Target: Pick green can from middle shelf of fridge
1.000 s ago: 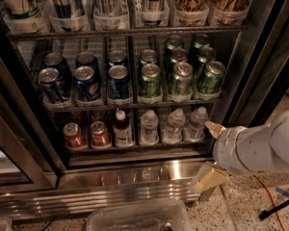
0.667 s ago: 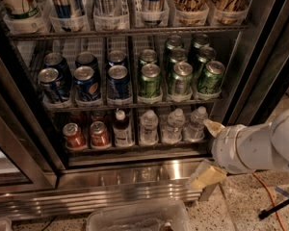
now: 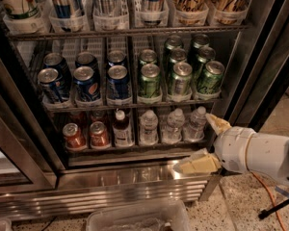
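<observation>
The white arm (image 3: 260, 152) reaches in from the lower right, its gripper (image 3: 206, 141) low beside the fridge (image 3: 135, 177) base, fingers (image 3: 198, 164) spread apart and holding nothing. The green can (image 3: 178, 78) stands at the front of the middle shelf (image 3: 130, 105), among other green cans, with blue cans (image 3: 86, 83) to their left. Bottles (image 3: 173, 125) and red cans (image 3: 74, 136) fill the rack below. A clear bin (image 3: 135, 215) sits on the speckled floor (image 3: 241, 206).

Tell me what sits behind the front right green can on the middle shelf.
Behind the front right green can on the middle shelf, two more green cans line up toward the back. Anything deeper is hidden. The end effector is open, low right of the bottles.
</observation>
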`<state>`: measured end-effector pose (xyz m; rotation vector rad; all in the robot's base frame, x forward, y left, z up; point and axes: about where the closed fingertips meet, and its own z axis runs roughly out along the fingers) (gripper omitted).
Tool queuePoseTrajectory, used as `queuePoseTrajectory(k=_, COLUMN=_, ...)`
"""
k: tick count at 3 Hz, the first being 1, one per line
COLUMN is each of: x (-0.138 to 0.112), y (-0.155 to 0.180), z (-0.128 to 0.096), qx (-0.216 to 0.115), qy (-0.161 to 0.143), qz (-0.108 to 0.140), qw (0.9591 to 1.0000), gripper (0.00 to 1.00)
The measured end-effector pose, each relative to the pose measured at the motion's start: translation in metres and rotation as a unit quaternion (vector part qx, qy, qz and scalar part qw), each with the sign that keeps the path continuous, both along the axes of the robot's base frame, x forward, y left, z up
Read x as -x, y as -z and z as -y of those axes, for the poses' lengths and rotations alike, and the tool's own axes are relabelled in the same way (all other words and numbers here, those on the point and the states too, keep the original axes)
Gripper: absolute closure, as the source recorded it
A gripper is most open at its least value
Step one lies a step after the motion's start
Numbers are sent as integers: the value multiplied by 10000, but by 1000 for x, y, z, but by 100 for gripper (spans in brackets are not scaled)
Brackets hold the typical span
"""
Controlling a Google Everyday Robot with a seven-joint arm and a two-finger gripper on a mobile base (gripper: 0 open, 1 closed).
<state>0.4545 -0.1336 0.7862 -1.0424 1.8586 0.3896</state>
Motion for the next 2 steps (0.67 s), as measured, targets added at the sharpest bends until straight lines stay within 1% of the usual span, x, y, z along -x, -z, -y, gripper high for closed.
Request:
queuePoseTrajectory(k=1, x=-9, y=-29, z=-11, qx=-1248, qy=408, qz=176, qw=9912, gripper=0)
queuePoseTrajectory(k=2, x=-16, y=-61, z=-18, qx=-2167, qy=699, qz=428, qw=9728, gripper=0)
